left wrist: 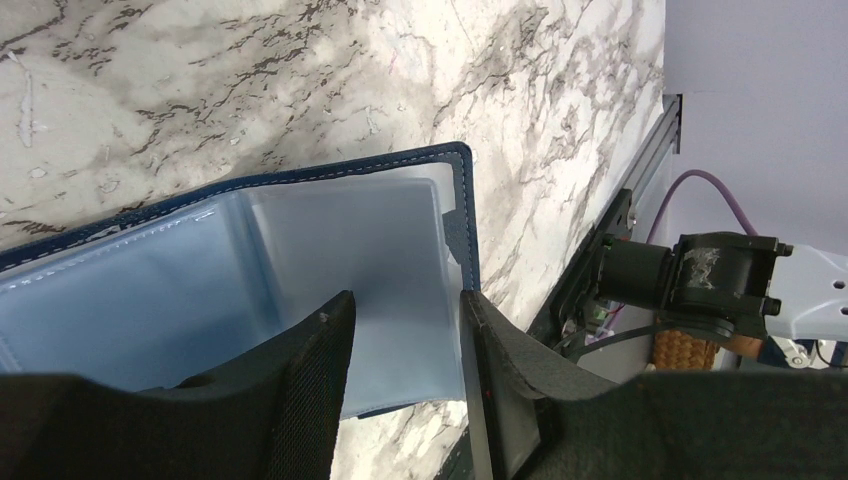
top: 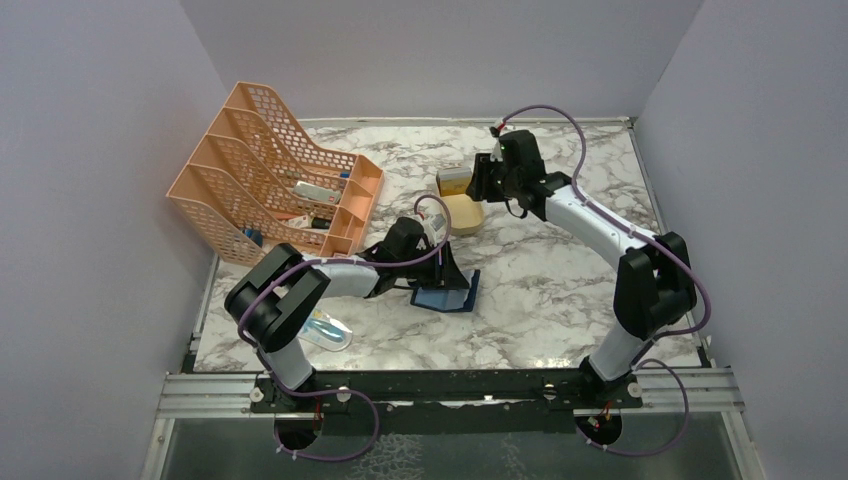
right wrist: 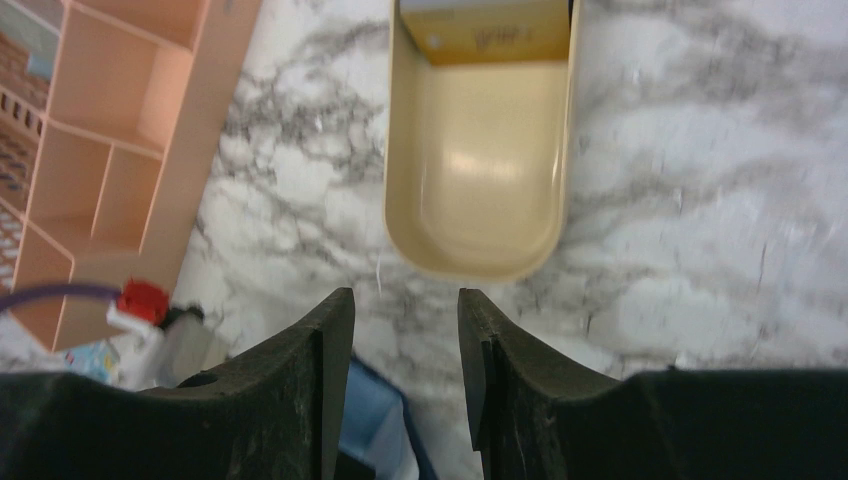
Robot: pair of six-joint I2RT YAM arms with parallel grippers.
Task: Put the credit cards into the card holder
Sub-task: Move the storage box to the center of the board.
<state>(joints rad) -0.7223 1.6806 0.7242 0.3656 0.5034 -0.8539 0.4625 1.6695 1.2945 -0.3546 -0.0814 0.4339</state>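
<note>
The navy card holder [top: 447,296] lies open on the marble in the top view, one flap standing up. In the left wrist view its clear inner pockets [left wrist: 350,250] spread under my left gripper [left wrist: 407,296], which is open. One fingertip rests over the pocket, and the other sits against the holder's navy edge [left wrist: 466,215]. A yellow-gold credit card [right wrist: 485,35] leans in the far end of the tan tray [right wrist: 405,215]. My right gripper [right wrist: 405,295] hovers open just short of the tray, nothing between its fingers. A corner of the card holder [right wrist: 385,420] shows below it.
The orange mesh file rack [top: 270,175] stands at the back left, its compartments [right wrist: 120,150] beside the tray. A blue-patterned packet [top: 325,330] lies near the left arm's base. The table's front rail [left wrist: 620,230] is close to the card holder.
</note>
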